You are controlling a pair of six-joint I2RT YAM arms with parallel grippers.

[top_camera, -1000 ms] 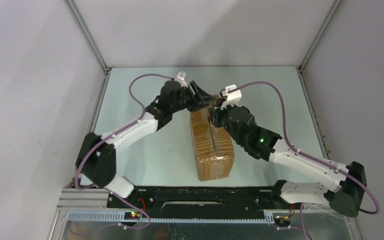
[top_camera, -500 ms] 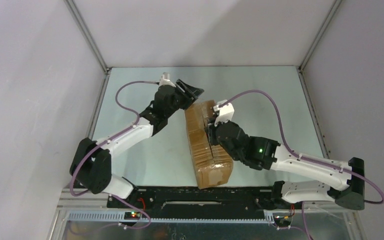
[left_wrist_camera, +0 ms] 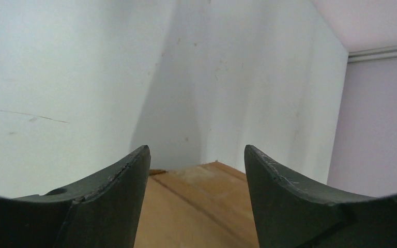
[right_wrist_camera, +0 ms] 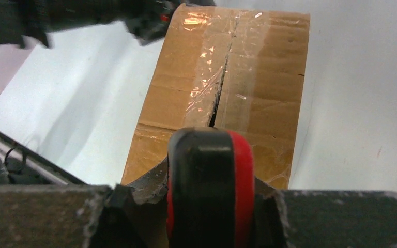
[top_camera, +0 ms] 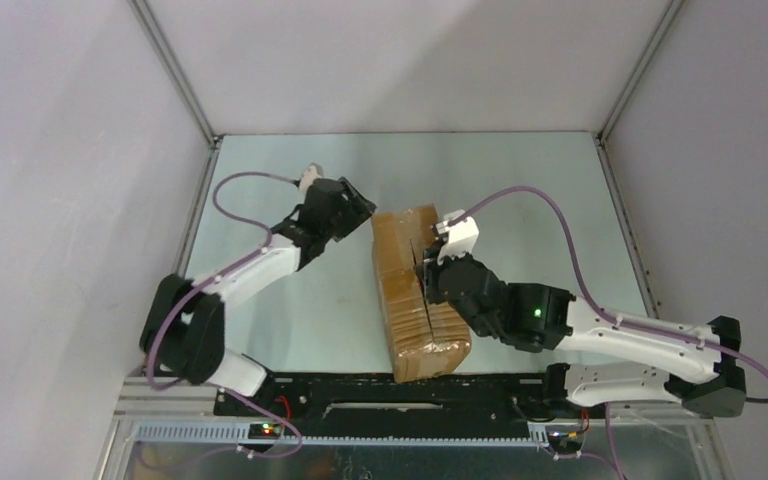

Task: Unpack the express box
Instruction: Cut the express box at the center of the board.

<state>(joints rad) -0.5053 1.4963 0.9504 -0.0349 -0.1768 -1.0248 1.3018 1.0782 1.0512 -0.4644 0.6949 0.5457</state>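
I am clenching my right pincer [right_wrist_camera: 209,170] on a black-and-red plastic tool [right_wrist_camera: 207,191], with the brown oblong cardboard express box [right_wrist_camera: 186,88] lying under and ahead of it. Its taped seam [right_wrist_camera: 218,98] is gaping, partly slit, and the flaps are lying shut. My left pincer [left_wrist_camera: 196,155] is hanging released beside the box's far corner. The pale tabletop [top_camera: 300,300] is lying open on either side.

A pale, matte table [top_camera: 290,320] is recorded. One item is found lying directly on it: a brown cardboard express box [top_camera: 400,265], set lengthwise near the middle, its taped seam uppermost and slit.
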